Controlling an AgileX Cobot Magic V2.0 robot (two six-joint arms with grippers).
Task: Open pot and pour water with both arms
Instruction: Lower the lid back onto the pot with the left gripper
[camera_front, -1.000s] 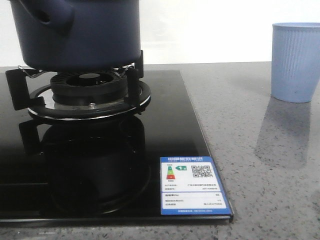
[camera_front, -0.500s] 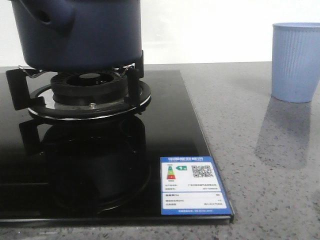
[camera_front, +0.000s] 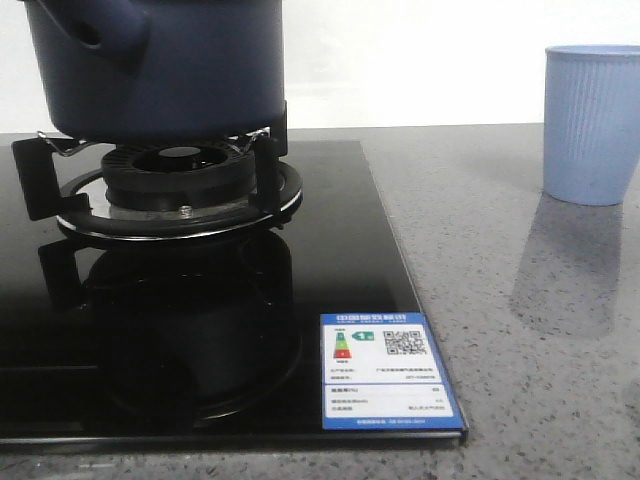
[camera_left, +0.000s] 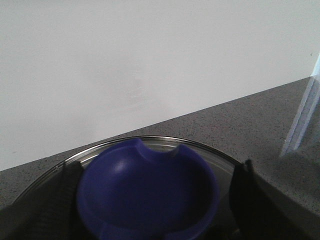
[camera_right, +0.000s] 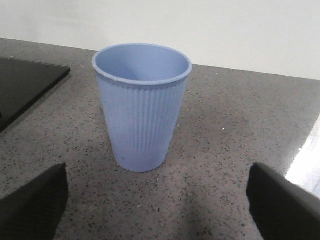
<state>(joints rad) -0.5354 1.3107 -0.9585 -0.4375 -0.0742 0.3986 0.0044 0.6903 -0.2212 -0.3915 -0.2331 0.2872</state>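
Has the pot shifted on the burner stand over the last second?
No. The pot sits at the same spot against the burner stand.

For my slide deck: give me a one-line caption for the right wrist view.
Open right gripper facing an upright, empty light blue ribbed cup on the speckled grey countertop.

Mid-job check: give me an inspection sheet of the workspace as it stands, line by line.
Surface: grey speckled countertop with an inset black glass hob.
Job's things: dark navy pot sits on the burner stand; a blue lid knob on a glass lid shows in the left wrist view; light blue ribbed cup, upright, looks empty.
Clutter: energy label on the hob.
Grippers: left gripper open, fingers either side of the knob; right gripper open, facing the cup.
Cables: nothing seen.
Surroundings: plain white wall.
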